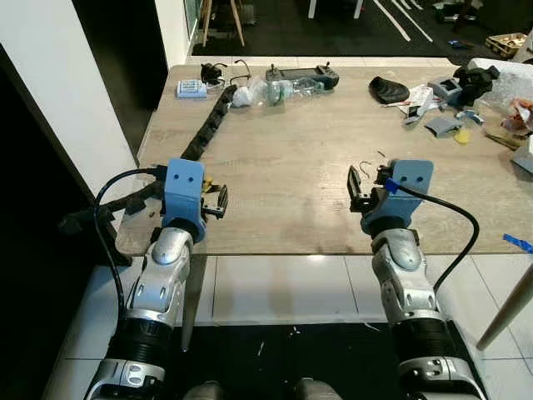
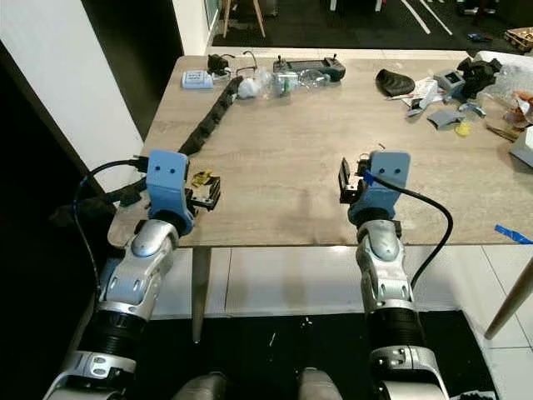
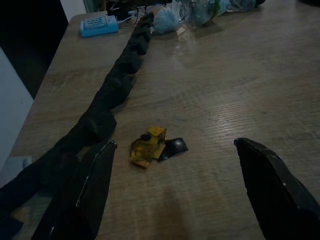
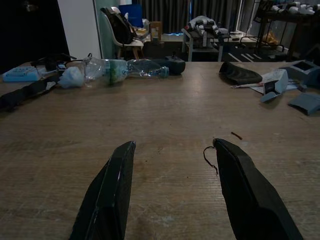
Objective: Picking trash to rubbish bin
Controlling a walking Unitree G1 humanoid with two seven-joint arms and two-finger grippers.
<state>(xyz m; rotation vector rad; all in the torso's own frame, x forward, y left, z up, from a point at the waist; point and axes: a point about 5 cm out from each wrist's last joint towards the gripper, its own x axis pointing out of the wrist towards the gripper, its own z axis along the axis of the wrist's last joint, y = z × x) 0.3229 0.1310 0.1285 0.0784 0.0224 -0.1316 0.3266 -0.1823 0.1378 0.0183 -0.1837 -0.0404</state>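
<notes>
A crumpled yellow wrapper with a black scrap (image 3: 151, 145) lies on the wooden table (image 1: 291, 167) near its front left corner. My left gripper (image 1: 214, 201) hovers just in front of it, open, with the wrapper ahead between the fingers (image 3: 85, 195). My right gripper (image 1: 372, 188) is over the table's front right part, open and holding nothing, with a thin dark wire scrap (image 4: 210, 158) just past one fingertip. A crushed clear plastic bottle (image 1: 287, 89) and a pale wad (image 1: 241, 97) lie at the far edge.
A long black sleeve (image 1: 208, 125) runs from the far left down off the table's left edge. A blue box (image 1: 191, 87), a controller (image 1: 301, 75), a black pouch (image 1: 388, 88) and grey parts (image 1: 441, 125) lie along the back and right. A wooden leg (image 1: 508, 308) stands right.
</notes>
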